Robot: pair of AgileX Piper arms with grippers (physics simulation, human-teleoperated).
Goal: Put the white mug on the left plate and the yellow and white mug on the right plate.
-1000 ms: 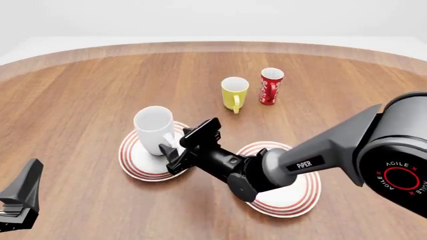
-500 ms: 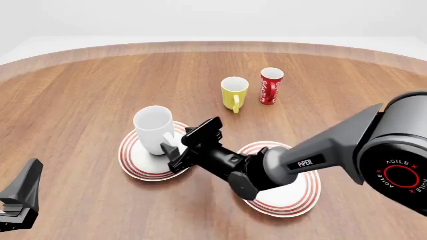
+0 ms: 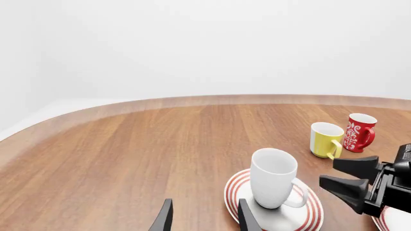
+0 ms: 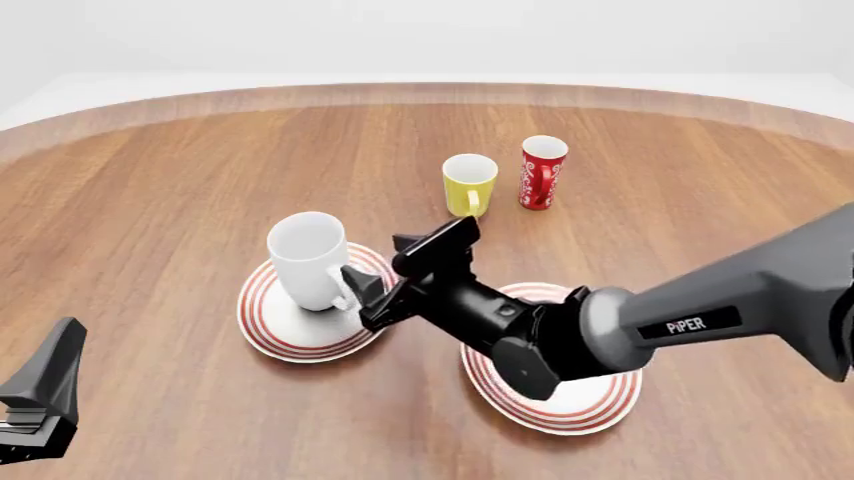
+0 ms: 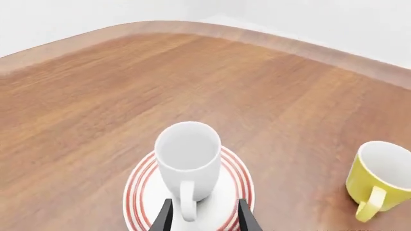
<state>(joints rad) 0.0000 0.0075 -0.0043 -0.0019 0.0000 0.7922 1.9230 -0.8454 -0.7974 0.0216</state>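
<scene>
- The large glossy all-white ceramic mug (image 4: 311, 262) stands upright on the left red-ringed white plate (image 4: 274, 322), so that half looks done.
- The right pincer (image 4: 371, 290) gapes empty beside its loop handle.
- The small yellow, white-lined mug (image 4: 469, 184) waits on the wooden bench (image 4: 160, 190), far from the right ringed plate (image 4: 594, 395).
- The left pincer (image 3: 202, 222), parted, holds nothing.

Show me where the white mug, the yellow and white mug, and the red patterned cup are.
white mug (image 4: 308, 262), front view, on its outer wall.
yellow and white mug (image 4: 467, 189), front view, on its yellow side.
red patterned cup (image 4: 539, 180), front view, on its patterned side.
</scene>
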